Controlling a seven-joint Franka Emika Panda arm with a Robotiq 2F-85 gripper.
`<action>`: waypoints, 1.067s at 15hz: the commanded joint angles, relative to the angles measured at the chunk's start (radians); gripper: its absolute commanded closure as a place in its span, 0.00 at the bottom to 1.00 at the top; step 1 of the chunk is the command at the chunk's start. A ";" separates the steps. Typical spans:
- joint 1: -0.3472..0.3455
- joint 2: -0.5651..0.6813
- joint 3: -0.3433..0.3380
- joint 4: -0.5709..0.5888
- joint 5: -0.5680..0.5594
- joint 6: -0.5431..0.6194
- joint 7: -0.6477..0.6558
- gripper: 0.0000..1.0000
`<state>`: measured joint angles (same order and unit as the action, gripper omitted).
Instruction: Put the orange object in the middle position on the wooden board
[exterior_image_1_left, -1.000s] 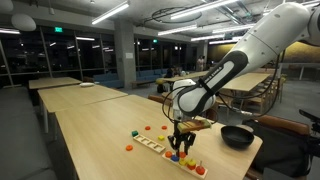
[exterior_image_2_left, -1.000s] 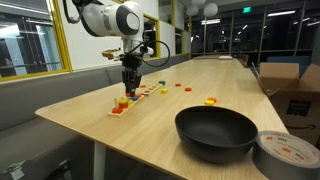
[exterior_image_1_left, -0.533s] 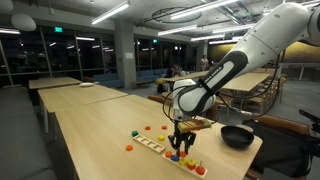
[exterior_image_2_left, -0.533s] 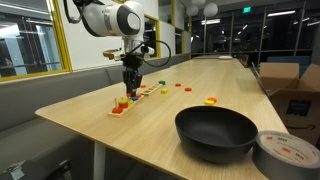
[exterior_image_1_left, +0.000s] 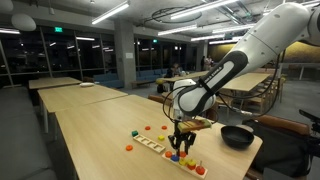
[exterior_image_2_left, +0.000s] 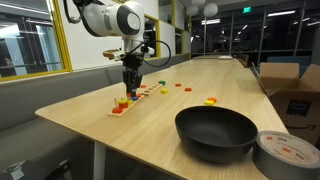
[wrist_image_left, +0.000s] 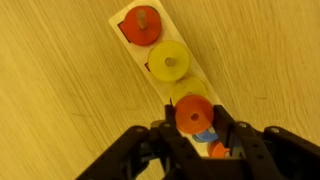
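Our end effector (wrist_image_left: 195, 124) is clamped shut on the small orange ring-shaped piece (wrist_image_left: 194, 110), holding it over the long pale wooden strip (wrist_image_left: 152, 44), next along from the yellow disc (wrist_image_left: 168, 62) and red disc (wrist_image_left: 143, 22). We should centre its hole on the middle spot, lower straight, then release once it seats flat.

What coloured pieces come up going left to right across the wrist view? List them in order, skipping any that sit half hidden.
red piece → yellow piece → orange object, which sits between the fingers of the claw
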<state>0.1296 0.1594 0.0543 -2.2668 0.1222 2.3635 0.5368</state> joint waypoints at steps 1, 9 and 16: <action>0.002 -0.019 0.004 -0.017 0.007 -0.003 0.010 0.74; 0.003 -0.038 0.008 -0.033 0.008 -0.012 0.011 0.74; 0.004 -0.038 0.011 -0.035 0.007 -0.016 0.010 0.74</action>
<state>0.1302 0.1464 0.0600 -2.2820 0.1222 2.3598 0.5368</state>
